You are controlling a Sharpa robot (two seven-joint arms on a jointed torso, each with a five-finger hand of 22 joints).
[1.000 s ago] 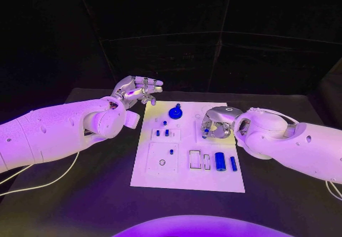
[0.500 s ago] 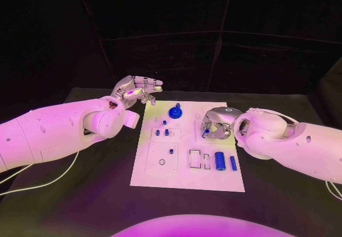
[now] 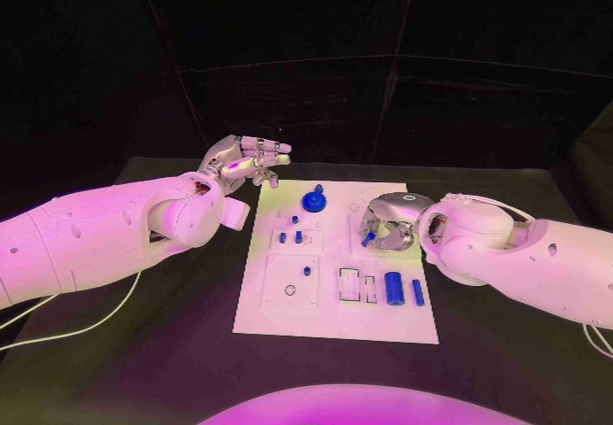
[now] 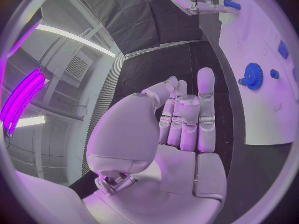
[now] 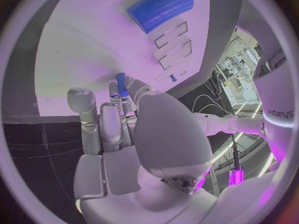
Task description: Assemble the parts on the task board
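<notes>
The white task board (image 3: 335, 320) lies mid-table. My right hand (image 3: 390, 221) hovers over its far right part and pinches a small blue peg (image 3: 368, 237) between its fingertips; the right wrist view shows that peg (image 5: 121, 82) pointing down at the board. My left hand (image 3: 243, 163) is raised beyond the board's far left corner, fingers stretched out (image 4: 187, 119), holding nothing. A blue gear (image 3: 315, 202) sits at the board's far middle. Two short blue pegs (image 3: 290, 237) stand left of centre. A blue cylinder (image 3: 395, 289) and a thin blue rod (image 3: 418, 293) lie at the near right.
Rectangular slots (image 3: 352, 283) open next to the cylinder, and a tiny blue piece (image 3: 306, 270) sits on the left panel. In the right wrist view the cylinder (image 5: 161, 7) lies beyond the fingers. Black table (image 3: 141, 354) surrounds the board.
</notes>
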